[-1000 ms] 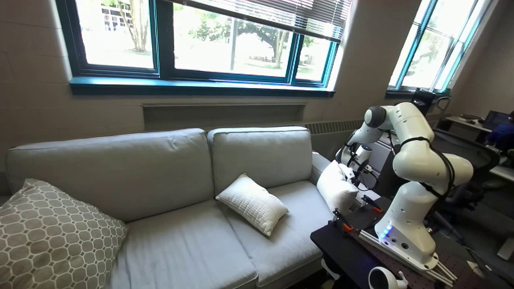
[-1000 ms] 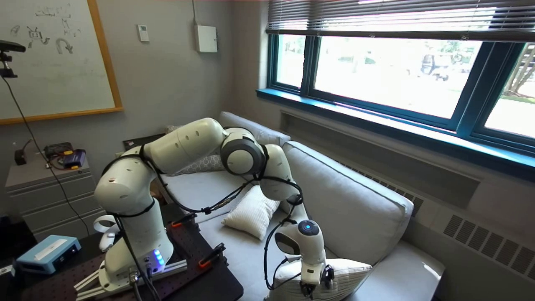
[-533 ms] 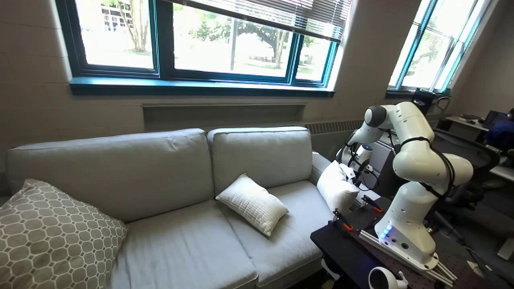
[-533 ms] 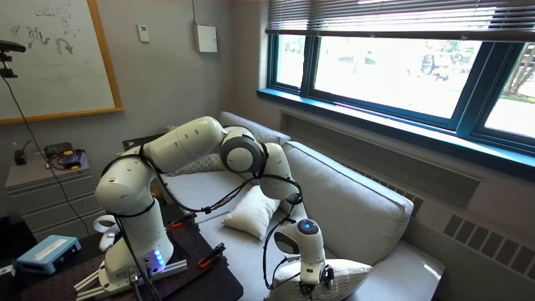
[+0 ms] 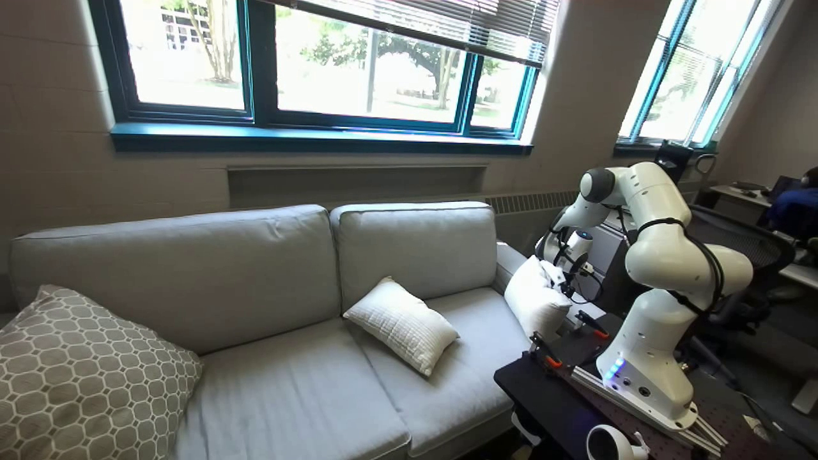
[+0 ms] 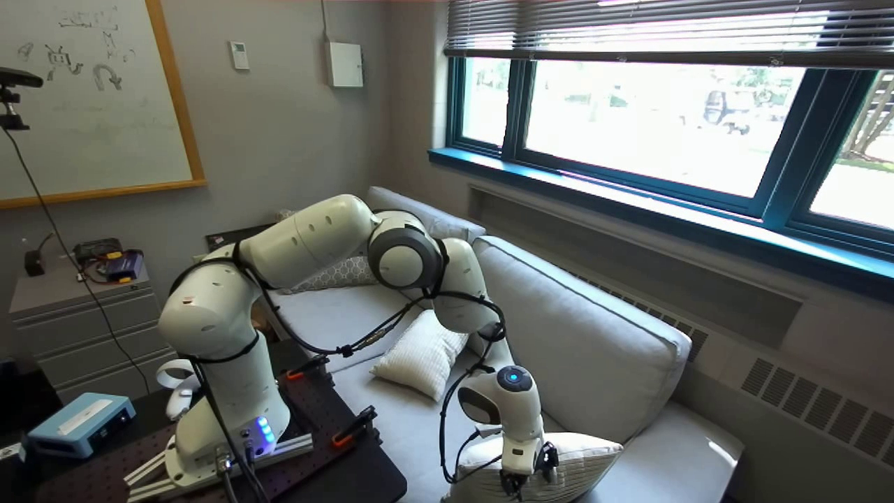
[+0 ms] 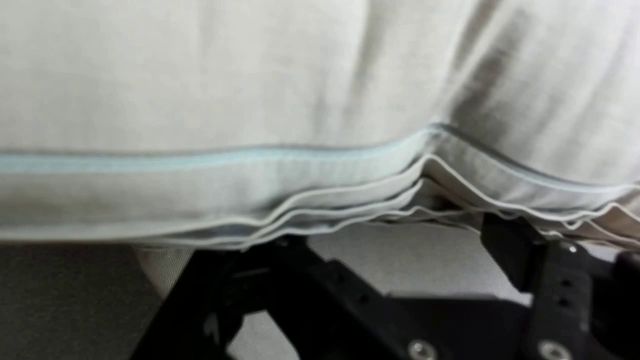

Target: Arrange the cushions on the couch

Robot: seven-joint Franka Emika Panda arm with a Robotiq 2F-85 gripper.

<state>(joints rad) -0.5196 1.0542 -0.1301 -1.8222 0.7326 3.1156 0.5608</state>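
Note:
The couch (image 5: 287, 383) is light grey and shows in both exterior views (image 6: 580, 328). A white cushion (image 5: 401, 326) lies tilted on the seat near the gap between the seat cushions; it also shows in an exterior view (image 6: 422, 356). The other white cushion (image 5: 535, 299) (image 6: 580, 468) stands tilted at the couch end by the arm, partly hidden by the robot. My gripper (image 6: 534, 483) is at this cushion. In the wrist view, the gripper (image 7: 395, 235) has its jaws wide apart, tips at the cushion's layered edge (image 7: 325, 200). Its fingertips are partly hidden by the edge.
A larger lattice-patterned pillow (image 5: 96, 377) leans at the far couch end. The robot's dark table (image 5: 543, 396), with black-and-orange clamps (image 6: 353, 427), stands close against the couch front. Cables (image 6: 447, 419) hang along the arm. Back cushions (image 5: 418, 249) rise behind the seat.
My arm has stayed practically still over the last second. The gripper stays at the same cushion, and neither cushion has visibly moved.

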